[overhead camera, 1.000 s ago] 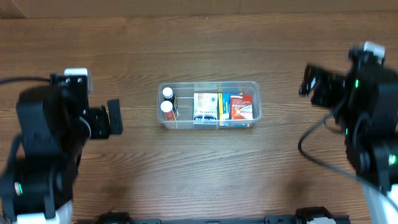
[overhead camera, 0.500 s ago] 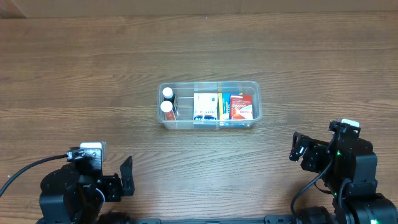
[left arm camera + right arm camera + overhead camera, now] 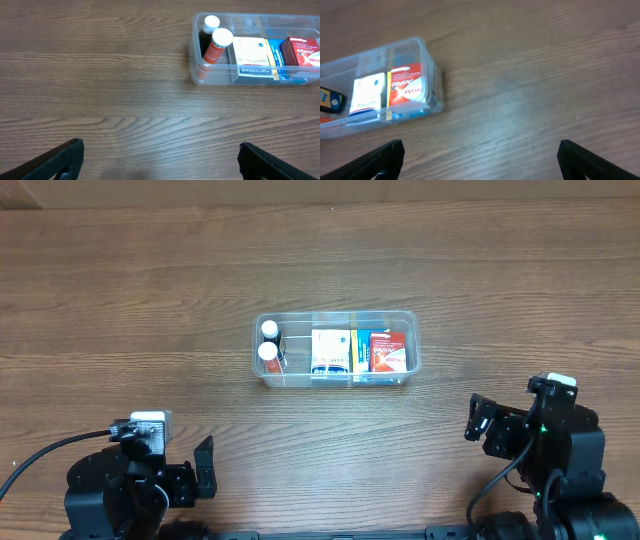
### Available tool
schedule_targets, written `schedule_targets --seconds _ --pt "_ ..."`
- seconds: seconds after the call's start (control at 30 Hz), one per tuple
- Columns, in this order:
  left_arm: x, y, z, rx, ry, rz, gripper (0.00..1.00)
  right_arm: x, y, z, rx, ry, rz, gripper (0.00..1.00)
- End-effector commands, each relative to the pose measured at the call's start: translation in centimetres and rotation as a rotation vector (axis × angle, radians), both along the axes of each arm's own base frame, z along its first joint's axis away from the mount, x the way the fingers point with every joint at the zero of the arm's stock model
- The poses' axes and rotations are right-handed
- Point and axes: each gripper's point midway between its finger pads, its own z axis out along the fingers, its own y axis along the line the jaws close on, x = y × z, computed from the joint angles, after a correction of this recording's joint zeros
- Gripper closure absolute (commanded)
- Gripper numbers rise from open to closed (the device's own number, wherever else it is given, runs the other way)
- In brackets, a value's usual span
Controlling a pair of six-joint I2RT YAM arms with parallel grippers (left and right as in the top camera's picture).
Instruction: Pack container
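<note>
The clear plastic container (image 3: 415, 352) sits mid-table. It holds two white-capped bottles (image 3: 268, 351) at its left end, a white and blue box (image 3: 331, 352), a thin yellow-blue box (image 3: 359, 350) and a red box (image 3: 388, 351). My left gripper (image 3: 203, 465) is open and empty near the front edge, far left of the container. My right gripper (image 3: 478, 420) is open and empty at the front right. The left wrist view shows the container (image 3: 195, 75) at upper right, well beyond my open left gripper (image 3: 160, 160). The right wrist view shows the container (image 3: 436, 97) at upper left, beyond my open right gripper (image 3: 480, 160).
Bare brown wooden table (image 3: 320, 250) surrounds the container on all sides. Black cables trail from both wrists at the front edge.
Since one second ago both arms have drawn back from beside the container to the table's front edge. Over the last half second almost nothing has moved. The container's contents are unchanged.
</note>
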Motion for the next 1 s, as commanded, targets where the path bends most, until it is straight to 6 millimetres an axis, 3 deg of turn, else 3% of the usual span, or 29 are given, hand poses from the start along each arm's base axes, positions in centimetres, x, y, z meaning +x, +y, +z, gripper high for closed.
schedule_targets --seconds 0.0,0.13,0.23,0.37,0.47,0.57,0.97 --pt "0.0 -0.3 -0.1 -0.022 -0.003 -0.002 0.0 0.0 1.2 0.4 -0.062 -0.152 0.146 0.0" --pt "0.0 -0.3 -0.1 -0.022 -0.003 -0.002 0.0 -0.4 2.0 -1.6 -0.04 -0.308 0.189 0.0" --pt "0.0 -0.3 -0.1 -0.022 -0.003 -0.002 0.0 0.5 2.7 -2.6 -0.026 -0.442 0.213 0.0" --pt "0.0 -0.3 -0.1 -0.022 -0.003 -0.002 0.0 3.2 2.9 -1.8 -0.038 -0.672 0.212 0.0" --pt "0.0 -0.3 -0.1 -0.022 -0.003 -0.002 0.0 4.1 2.9 -1.4 -0.11 -0.803 0.223 0.0" --pt "0.0 -0.3 -0.1 -0.022 -0.003 -0.002 0.0 4.3 2.7 -3.6 -0.141 -0.722 0.231 0.0" --pt "0.0 -0.3 -0.1 -0.022 -0.003 -0.002 0.0 4.3 2.8 -3.5 -0.141 -0.729 0.235 0.0"
